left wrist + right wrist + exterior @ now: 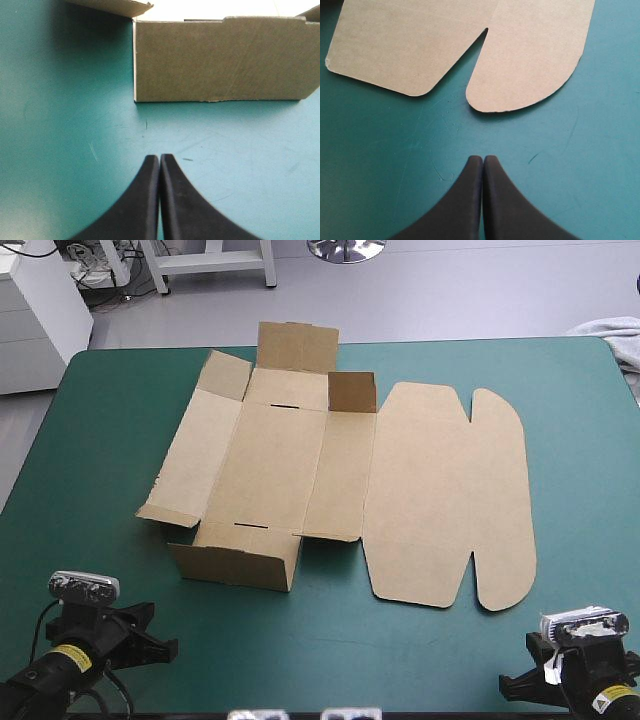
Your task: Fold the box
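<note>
Mid-table: box (280,470) mostly flat, near wall (235,568) up.
Left gripper (160,157) at its 7 o'clock, right gripper (483,159) at 5, both closed, empty. Looks light, stiff; pinch flap edges.

A lab, it seems: teal-green table (110,440) on a grey floor (450,290), white cabinet (35,325) and cables (95,270) at upper left, chrome chair base (345,248) at top centre.

The left hand (160,159) (fingers pressed together) hovers over teal-green cover (65,150), the box (220,60) wall upright ahead.
</note>
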You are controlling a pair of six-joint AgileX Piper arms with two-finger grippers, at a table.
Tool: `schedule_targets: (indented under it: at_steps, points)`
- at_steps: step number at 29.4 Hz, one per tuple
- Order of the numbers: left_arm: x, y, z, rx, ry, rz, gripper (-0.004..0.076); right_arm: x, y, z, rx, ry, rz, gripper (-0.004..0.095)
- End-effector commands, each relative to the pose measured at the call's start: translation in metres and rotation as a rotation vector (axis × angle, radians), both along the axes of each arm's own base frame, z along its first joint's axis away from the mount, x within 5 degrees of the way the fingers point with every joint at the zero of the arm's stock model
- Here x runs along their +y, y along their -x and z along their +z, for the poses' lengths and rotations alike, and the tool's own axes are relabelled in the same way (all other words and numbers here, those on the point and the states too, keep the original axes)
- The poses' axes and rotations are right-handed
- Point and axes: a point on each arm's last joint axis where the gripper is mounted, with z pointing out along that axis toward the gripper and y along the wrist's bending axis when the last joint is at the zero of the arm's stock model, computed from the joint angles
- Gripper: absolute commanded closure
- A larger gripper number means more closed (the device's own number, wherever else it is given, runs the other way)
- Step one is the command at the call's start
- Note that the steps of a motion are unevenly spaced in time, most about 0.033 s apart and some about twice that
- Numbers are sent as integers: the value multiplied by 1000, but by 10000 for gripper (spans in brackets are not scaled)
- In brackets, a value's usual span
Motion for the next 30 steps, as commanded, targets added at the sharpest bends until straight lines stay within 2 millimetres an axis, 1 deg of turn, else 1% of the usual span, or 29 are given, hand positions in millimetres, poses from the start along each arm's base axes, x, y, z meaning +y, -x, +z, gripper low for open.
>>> schedule_targets:
  at_steps: [1, 16, 19, 21, 24, 25, 28, 30]
  points:
    - [-1, -4, 13, -80, 27, 8, 734, 1, -4, 11, -70, -14, -1, 921]
    - [-1, -4, 13, -82, 21, 5, 734, 1, -4, 11, -70, -14, -1, 921]
    - [-1, -4, 18, -97, 27, 4, 734, 1, -4, 11, -70, -14, -1, 921]
    - [-1, -3, 27, -115, 31, 4, 734, 1, -4, 11, -70, -14, -1, 921]
    - [-1, -3, 47, -134, 34, 1, 734, 1, -4, 11, -70, -14, -1, 921]
    - [-1, -4, 58, -146, 37, 0, 734, 1, -4, 11, -70, -14, -1, 921]
    - [-3, -11, 83, -160, 46, 3, 734, 1, -4, 11, -70, -14, -1, 921]
    - [-6, -21, 99, -160, 50, 3, 734, 1, -4, 11, -70, -14, -1, 921]
